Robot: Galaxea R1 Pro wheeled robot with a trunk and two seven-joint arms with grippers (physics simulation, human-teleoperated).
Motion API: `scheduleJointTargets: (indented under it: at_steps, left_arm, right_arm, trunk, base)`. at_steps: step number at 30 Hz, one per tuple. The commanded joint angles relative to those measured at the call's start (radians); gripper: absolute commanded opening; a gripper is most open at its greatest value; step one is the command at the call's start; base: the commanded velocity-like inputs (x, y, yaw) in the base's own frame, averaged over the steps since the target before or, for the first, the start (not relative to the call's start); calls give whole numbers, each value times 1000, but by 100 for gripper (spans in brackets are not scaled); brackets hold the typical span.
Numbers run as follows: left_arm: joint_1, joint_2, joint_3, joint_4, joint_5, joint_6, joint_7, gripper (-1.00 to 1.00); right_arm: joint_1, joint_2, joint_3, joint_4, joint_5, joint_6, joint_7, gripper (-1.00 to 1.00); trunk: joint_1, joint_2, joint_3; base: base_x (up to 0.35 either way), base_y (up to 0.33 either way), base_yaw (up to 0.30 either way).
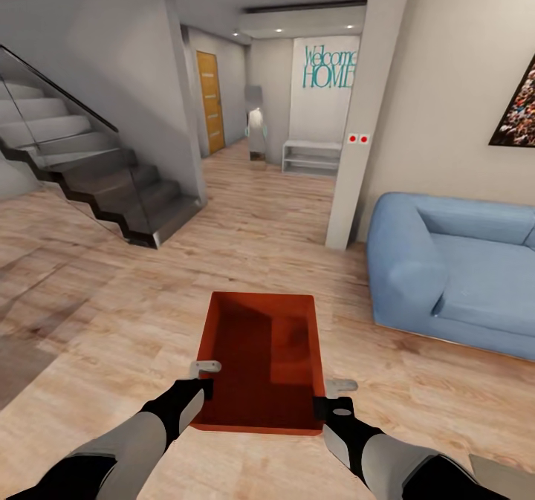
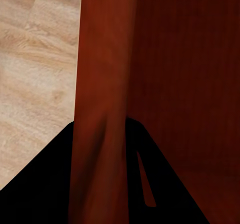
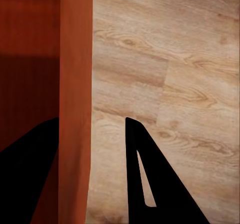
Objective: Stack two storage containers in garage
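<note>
Both arms fwd, L gripper (image 1: 206,378) & R gripper (image 1: 332,396) level, jaws each straddling a thin wall

Both arms: grey forearm shells, black wrist sections. The left gripper (image 1: 206,367) and right gripper (image 1: 340,386) have pale grey metal fingers. Wrist views render fingers (image 3: 145,184) as flat black wedges, slim slot in one.

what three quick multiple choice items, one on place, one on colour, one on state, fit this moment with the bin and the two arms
1. Where is the sofa from the storage container?
A. to its right
B. to its left
C. behind the stairs

2. What colour is the container?
A. blue
B. orange-red
C. white

3. How is the container held?
A. left gripper alone
B. resting on the sofa
C. a gripper on each side wall

Answers: 1 A, the sofa sits right of the bin; 2 B, its walls are orange-red; 3 C, the right gripper straddles the other wall.
</note>
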Motion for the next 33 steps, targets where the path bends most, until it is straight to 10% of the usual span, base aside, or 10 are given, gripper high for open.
scheduleJointTargets:
  at_steps: [1,33]
  left_arm:
    - [0,0,-10,2,13,6,6,-100]
    - [0,0,-10,0,13,6,5,-100]
  right_arm:
    - [-1,0,-4,-10,3,-4,-3,-100]
    - [-1,0,-4,-10,3,-4,-3,-100]
  trunk:
    - [1,-2,-2]
    - [1,-2,-2]
  base:
    - [323,0,0]
    - [323,0,0]
